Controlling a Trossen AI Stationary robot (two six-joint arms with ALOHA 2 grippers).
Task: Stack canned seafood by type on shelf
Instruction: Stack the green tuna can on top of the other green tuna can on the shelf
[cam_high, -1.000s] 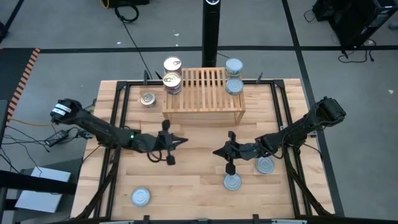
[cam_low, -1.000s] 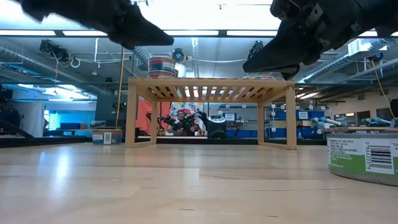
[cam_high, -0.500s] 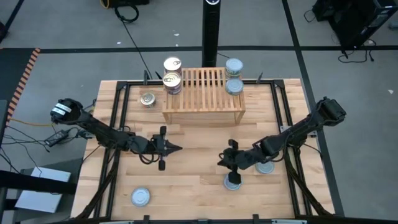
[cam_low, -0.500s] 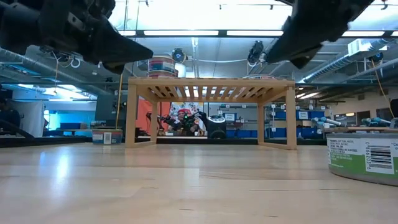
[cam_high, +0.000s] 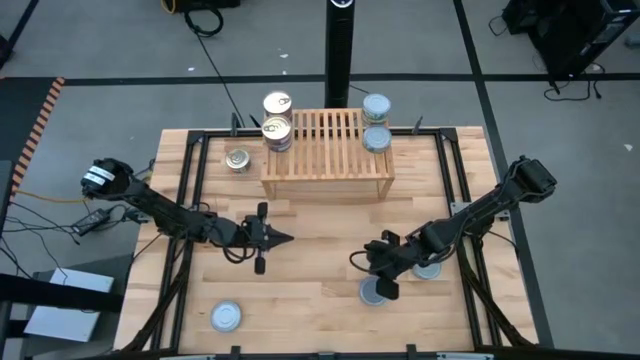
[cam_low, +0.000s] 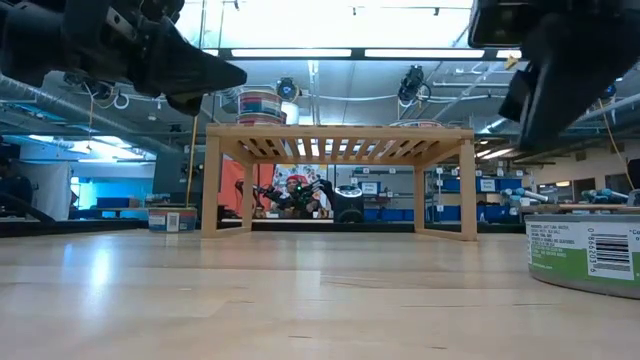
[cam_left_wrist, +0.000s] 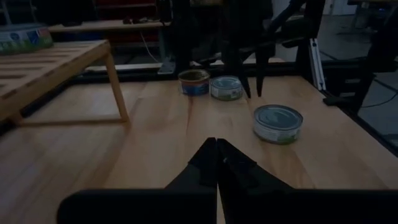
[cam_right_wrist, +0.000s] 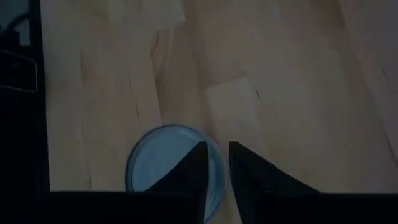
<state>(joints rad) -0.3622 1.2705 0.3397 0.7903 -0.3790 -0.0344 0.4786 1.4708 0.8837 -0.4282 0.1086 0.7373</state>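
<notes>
Several tins of canned seafood show. Two stand at the left end (cam_high: 277, 133) of the light-wood shelf (cam_high: 327, 150) and two at its right end (cam_high: 376, 138). One tin (cam_high: 237, 159) sits on the table left of the shelf, and another (cam_high: 227, 317) near the front left. My right gripper (cam_right_wrist: 217, 155) points down, slightly open, just above the rim of a blue-silver-lidded tin (cam_right_wrist: 165, 168) without touching it. A second tin (cam_high: 428, 266) lies under that arm. My left gripper (cam_high: 284, 238) hovers shut at mid-table, pointing toward the right.
A black frame rail (cam_high: 190, 200) runs along the table's sides. A dark post (cam_high: 340, 50) stands behind the shelf. Bare tabletop (cam_high: 320, 230) lies between the two grippers and in front of the shelf. The green-labelled tin (cam_low: 585, 252) stands low at the right.
My right gripper has tipped from nearly level to pointing steeply down and shifted toward the table's near edge, ending over the blue-silver tin. My left gripper sank a little and drew back toward the left, then kept still. No tin has moved.
</notes>
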